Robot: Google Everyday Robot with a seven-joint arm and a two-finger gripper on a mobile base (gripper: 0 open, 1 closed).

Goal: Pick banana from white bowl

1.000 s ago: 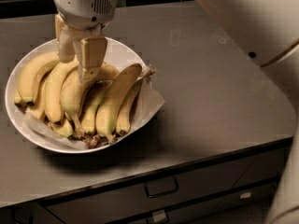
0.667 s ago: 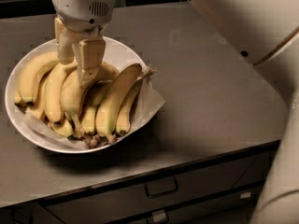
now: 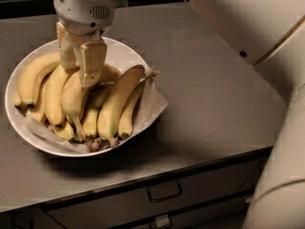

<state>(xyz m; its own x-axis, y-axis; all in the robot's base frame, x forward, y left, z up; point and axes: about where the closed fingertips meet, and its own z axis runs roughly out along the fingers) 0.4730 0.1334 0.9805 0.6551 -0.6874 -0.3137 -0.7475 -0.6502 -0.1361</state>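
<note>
The white bowl [image 3: 19,123] sits on the left of the grey counter, wide and shallow, with a crumpled white paper liner [image 3: 155,104] poking over its right rim. Several yellow bananas [image 3: 114,104] lie in it side by side, stems toward the front. My gripper [image 3: 80,75] hangs from above over the bowl's back half. Its two beige fingers [image 3: 93,61] are apart and reach down onto the bananas in the middle, one on each side of the top of a banana [image 3: 71,97]. No banana is lifted.
The grey counter [image 3: 214,94] stretches to the right of the bowl. Its front edge runs below, with drawers and a handle [image 3: 164,192] under it. My large white arm [image 3: 267,32] fills the right side and upper right corner.
The gripper sits a touch lower on the bananas. The white arm link at the right now takes up more of the view. The bananas and bowl have not moved.
</note>
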